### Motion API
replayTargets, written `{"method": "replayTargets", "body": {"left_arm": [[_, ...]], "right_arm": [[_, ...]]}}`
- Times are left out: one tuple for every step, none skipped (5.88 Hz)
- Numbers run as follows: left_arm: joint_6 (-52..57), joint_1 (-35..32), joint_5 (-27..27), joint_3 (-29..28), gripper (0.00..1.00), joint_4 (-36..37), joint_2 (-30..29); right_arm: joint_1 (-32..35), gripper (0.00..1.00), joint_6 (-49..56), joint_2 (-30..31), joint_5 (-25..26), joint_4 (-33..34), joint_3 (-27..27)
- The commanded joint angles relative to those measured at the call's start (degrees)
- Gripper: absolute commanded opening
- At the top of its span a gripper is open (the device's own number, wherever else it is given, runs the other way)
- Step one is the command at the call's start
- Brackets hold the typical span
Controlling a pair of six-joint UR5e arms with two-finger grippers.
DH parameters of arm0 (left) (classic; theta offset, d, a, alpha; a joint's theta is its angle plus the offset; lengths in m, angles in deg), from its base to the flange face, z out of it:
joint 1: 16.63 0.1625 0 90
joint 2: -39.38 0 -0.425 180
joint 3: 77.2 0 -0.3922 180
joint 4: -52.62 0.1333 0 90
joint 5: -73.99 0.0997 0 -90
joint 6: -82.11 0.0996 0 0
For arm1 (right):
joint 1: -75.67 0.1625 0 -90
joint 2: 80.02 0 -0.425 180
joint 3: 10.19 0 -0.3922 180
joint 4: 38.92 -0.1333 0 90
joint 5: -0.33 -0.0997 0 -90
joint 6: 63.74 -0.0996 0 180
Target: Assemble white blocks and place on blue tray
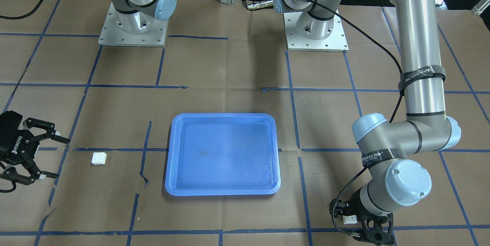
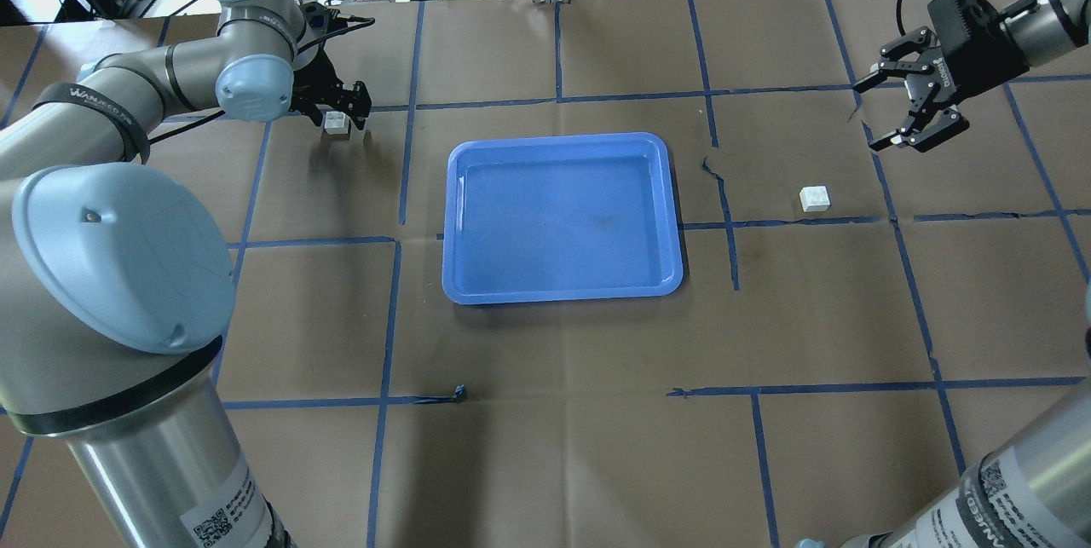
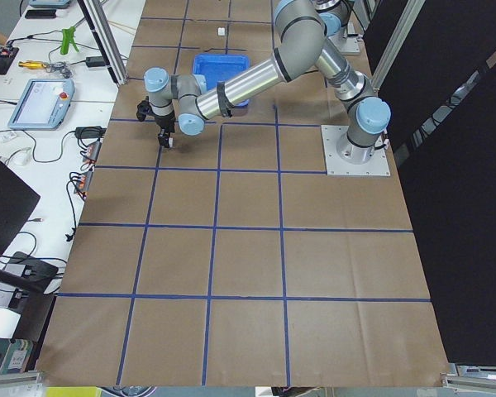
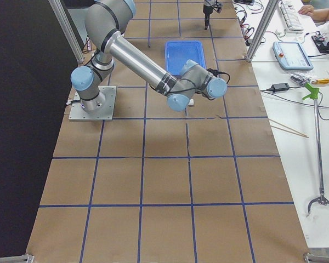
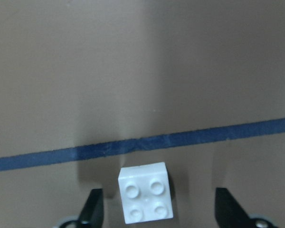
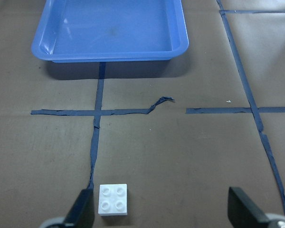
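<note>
The blue tray [image 1: 224, 154] lies empty at the table's middle; it also shows in the overhead view [image 2: 562, 216]. One white block [image 2: 337, 124] sits on the paper between the open fingers of my left gripper [image 2: 343, 115]. In the left wrist view this block [image 5: 146, 198] stands studs up between both fingers [image 5: 92, 211], touching neither. The other white block [image 2: 815, 199] lies alone on the tray's other side. My right gripper [image 2: 891, 112] is open and empty, hovering a short way from it. In the right wrist view that block [image 6: 113, 200] is near the left finger, with the tray [image 6: 109, 47] beyond.
Brown paper with a blue tape grid covers the table. The two arm bases [image 1: 133, 28] [image 1: 316, 28] stand at the robot's side. My left arm's elbow [image 1: 405, 150] hangs over the table beside the tray. A torn tape strip [image 6: 159, 100] lies between tray and block.
</note>
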Motion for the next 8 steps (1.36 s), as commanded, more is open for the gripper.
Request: {"method": "replayTargets", "body": {"left_arm": [[0.6, 0.0, 0.3, 0.4, 0.30, 0.2, 0.0], [0.8, 0.0, 0.3, -0.2, 0.09, 0.1, 0.0], [4.4, 0.0, 0.3, -0.3, 0.04, 0.1, 0.4], [6.5, 0.0, 0.4, -0.1, 0.03, -0.4, 1.8], [10.3, -1.8, 0.4, 1.9, 0.00, -4.6, 5.9], [18.6, -4.8, 0.3, 5.2, 0.00, -5.2, 9.4], [22.3, -8.6, -0.3, 7.0, 0.00, -4.9, 11.5], [25.9, -12.8, -0.5, 7.9, 0.00, -5.1, 12.8]], "right_arm": [[-0.4, 1.00, 4.8, -2.8, -1.9, 4.0, 4.8], [-0.4, 1.00, 5.0, -3.5, -1.9, 6.6, 6.8], [-0.4, 1.00, 5.0, -3.6, -1.9, 7.2, 8.8], [-0.4, 1.00, 5.0, -3.7, -1.8, 9.2, 10.1], [-0.4, 1.00, 5.2, -3.7, -1.6, 9.3, 11.0], [-0.5, 1.00, 5.1, -3.7, -1.6, 9.4, 11.1], [-0.5, 1.00, 5.2, -4.3, -1.2, 9.7, 11.0], [-1.2, 1.00, 5.1, -5.0, -1.0, 9.8, 11.0]]}}
